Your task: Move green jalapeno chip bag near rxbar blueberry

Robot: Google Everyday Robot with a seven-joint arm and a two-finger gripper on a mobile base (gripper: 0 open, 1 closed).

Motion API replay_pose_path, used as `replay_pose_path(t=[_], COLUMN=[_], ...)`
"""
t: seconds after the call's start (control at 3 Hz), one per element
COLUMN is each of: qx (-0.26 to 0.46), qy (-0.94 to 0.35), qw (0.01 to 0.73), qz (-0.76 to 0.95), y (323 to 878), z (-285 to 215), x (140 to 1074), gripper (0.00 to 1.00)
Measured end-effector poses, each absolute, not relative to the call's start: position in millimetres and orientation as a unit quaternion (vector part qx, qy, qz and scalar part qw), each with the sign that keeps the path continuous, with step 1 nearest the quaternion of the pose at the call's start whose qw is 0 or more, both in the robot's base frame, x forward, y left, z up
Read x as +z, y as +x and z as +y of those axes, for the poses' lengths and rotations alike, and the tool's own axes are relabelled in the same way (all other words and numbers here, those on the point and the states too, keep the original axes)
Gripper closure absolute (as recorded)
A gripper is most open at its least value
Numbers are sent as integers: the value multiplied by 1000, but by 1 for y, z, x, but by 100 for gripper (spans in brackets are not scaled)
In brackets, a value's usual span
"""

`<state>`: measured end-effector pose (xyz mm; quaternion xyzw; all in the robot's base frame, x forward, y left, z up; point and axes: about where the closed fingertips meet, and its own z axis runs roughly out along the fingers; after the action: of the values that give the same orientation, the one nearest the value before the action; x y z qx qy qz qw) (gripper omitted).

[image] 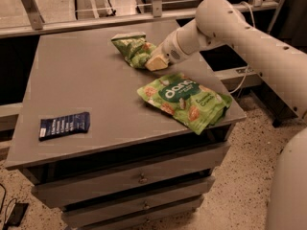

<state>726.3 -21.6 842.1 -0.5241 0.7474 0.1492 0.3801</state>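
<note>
The green jalapeno chip bag (pixel 132 50) lies crumpled at the far middle of the grey table (pixel 86 85). My gripper (pixel 154 63) is at the bag's right end, low over the table and touching or nearly touching it. The rxbar blueberry (pixel 64 125), a flat dark-blue wrapper with white text, lies near the table's front left corner, far from the bag and the gripper.
A larger flat green "dang" bag (pixel 186 99) lies at the table's right front, just in front of my gripper. My white arm (pixel 249 37) reaches in from the right. Drawers (pixel 139 178) sit under the tabletop. A metal rail (pixel 96 20) runs behind the table.
</note>
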Motion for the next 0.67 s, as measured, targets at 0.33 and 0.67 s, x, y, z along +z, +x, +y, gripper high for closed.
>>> replay_pose_path(t=[0.33, 0.67], qx=[148, 148], qy=[-536, -536], qw=[374, 374], qz=[742, 742], y=[727, 727], z=[-16, -16], x=[833, 835], gripper=[88, 100])
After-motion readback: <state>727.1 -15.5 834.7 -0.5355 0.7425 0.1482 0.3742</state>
